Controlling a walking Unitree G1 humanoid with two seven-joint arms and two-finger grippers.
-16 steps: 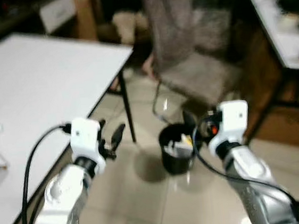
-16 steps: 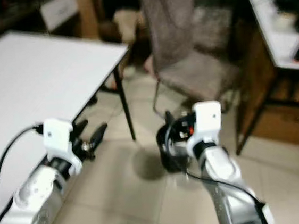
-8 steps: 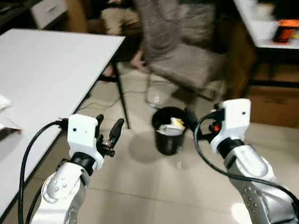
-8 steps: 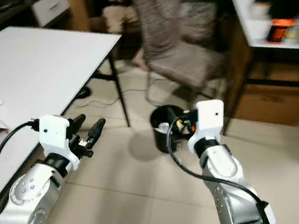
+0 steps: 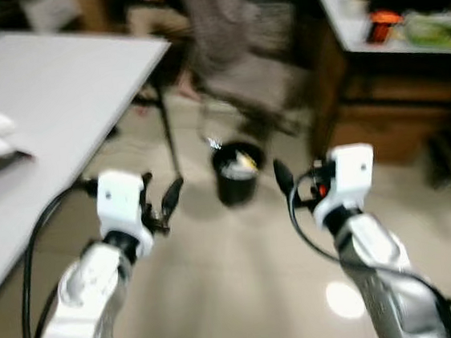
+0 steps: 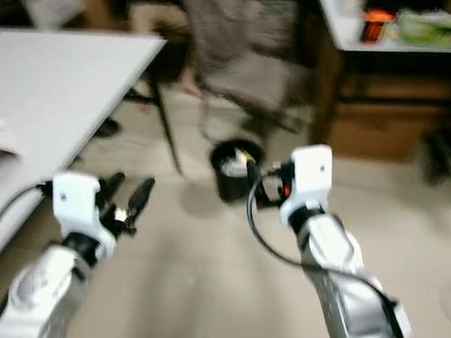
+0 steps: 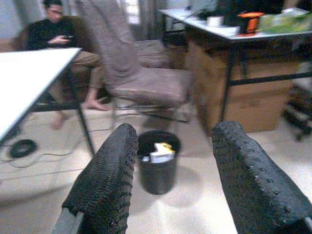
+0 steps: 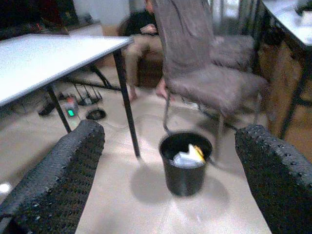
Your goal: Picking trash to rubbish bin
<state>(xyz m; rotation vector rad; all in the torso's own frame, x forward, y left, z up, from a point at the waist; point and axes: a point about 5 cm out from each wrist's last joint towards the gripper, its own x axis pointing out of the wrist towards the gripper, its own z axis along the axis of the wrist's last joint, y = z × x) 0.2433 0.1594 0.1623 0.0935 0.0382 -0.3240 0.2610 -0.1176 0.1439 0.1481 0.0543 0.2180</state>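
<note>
The rubbish bin [image 8: 185, 163] stands on the floor [image 5: 245, 280] by the chair [image 8: 204, 73], with trash [image 8: 187, 157] already inside. You have both the left gripper [image 7: 173, 180] and right gripper [image 8: 170, 175] spread wide and empty, facing it.

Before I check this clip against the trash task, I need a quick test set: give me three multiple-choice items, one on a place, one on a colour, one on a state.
1. Where does the rubbish bin stand?
A. On the white table
B. On the floor by the chair
C. On the chair seat

2. What colour is the bin?
A. Black
B. White
C. Orange

3. How are the left gripper and right gripper?
A. Both shut on trash
B. One holds paper
C. Both open, holding nothing

Key: 1 B, it sits on tiles in front of the chair. 2 A, its wall is black. 3 C, the wrist views show floor between the spread fingers.
</note>
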